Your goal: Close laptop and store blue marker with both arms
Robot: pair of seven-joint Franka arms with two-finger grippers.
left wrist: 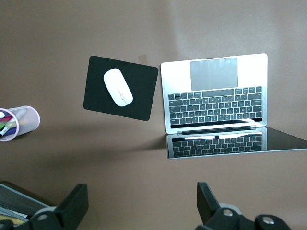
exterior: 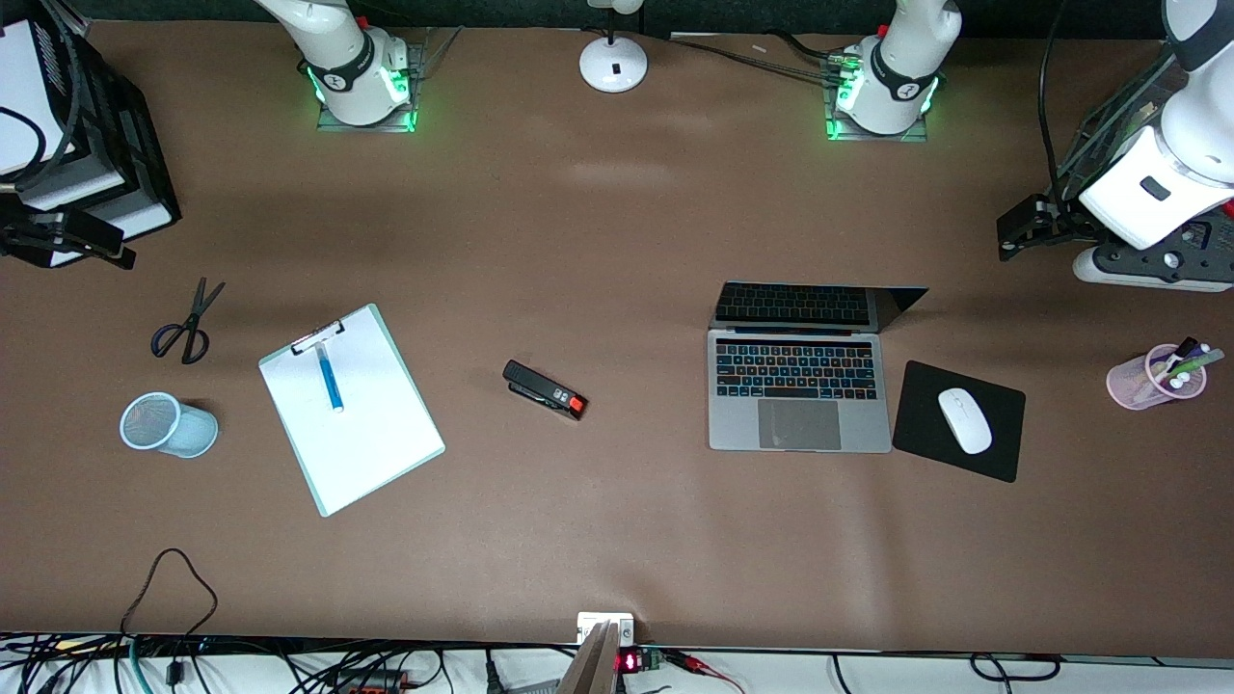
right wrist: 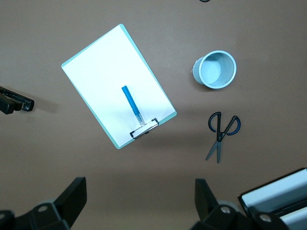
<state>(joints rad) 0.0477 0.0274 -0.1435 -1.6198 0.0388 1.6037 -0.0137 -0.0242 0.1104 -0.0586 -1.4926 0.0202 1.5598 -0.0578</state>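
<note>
The silver-grey laptop (exterior: 798,395) lies open toward the left arm's end of the table, its keyboard lit and its screen (exterior: 810,306) tilted back. The blue marker (exterior: 329,378) rests on a white clipboard (exterior: 352,410) toward the right arm's end. High over bare table by the laptop's (left wrist: 213,91) raised screen hangs my left gripper (left wrist: 142,196), open and empty. My right gripper (right wrist: 140,189) is open and empty too, high over bare table beside the clip end of the clipboard (right wrist: 117,86), where the marker (right wrist: 131,104) lies. In the front view both hands are in sight.
A black mouse pad (exterior: 998,443) with a white mouse (exterior: 965,420) lies beside the laptop, a pink cup of markers (exterior: 1157,376) farther along. A stapler (exterior: 545,389) sits mid-table. Scissors (exterior: 188,323) and a blue mesh cup (exterior: 166,424) flank the clipboard. Equipment stands at both table ends.
</note>
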